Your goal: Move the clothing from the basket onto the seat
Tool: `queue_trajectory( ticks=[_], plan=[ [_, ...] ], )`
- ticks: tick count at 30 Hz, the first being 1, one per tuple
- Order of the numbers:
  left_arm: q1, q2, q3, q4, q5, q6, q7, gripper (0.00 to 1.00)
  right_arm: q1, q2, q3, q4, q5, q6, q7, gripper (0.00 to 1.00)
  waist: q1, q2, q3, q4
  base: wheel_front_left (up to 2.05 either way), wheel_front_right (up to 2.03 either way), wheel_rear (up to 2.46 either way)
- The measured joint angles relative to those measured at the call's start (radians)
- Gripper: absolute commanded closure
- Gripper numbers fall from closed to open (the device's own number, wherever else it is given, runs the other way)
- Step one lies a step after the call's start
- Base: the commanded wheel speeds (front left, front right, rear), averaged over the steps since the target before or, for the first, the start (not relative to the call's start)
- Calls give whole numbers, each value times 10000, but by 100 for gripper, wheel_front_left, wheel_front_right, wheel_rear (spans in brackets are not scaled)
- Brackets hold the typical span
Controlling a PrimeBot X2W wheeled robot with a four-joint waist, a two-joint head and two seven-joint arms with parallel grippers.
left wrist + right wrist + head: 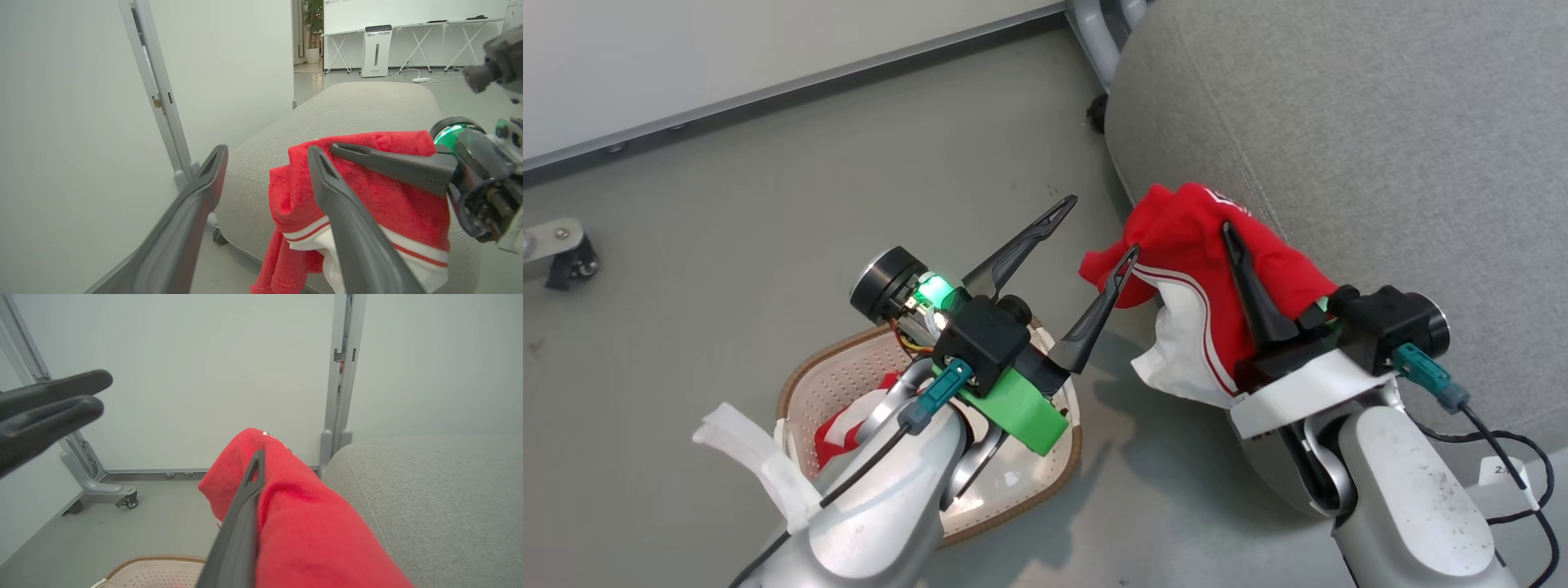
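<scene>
Red white-banded garment [1186, 245] hangs at grey seat [1339, 122]; second garment [837, 431] lies in cream basket [841, 371].

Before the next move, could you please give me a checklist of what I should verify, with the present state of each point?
1. Right end effector shut on the red garment: ok.
2. Left end effector open: ok.
3. Left fingers apart from the cloth: cannot tell.
4. Red garment fully over the seat: not ok, it hangs at the edge.
5. Basket emptied: not ok, a second garment lies inside.
</scene>
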Motion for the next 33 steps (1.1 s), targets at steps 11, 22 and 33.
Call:
queue_trajectory(
  ticks=[11,22,33],
  plan=[
    [-152,184,-59,123,119,0,2,0,376,117,-1239,-474,-82,0,-2,100,0,0,429,-1165,0,0,0],
    [-153,286,207,203,142,0,0,0,867,161,-1919,-688,88,0,0,100,0,0,686,-1678,0,0,0],
    [-79,453,725,-8,232,82,0,0,-165,173,-2405,-1229,-40,0,0,100,0,0,1001,-1618,0,0,0]
  ],
)
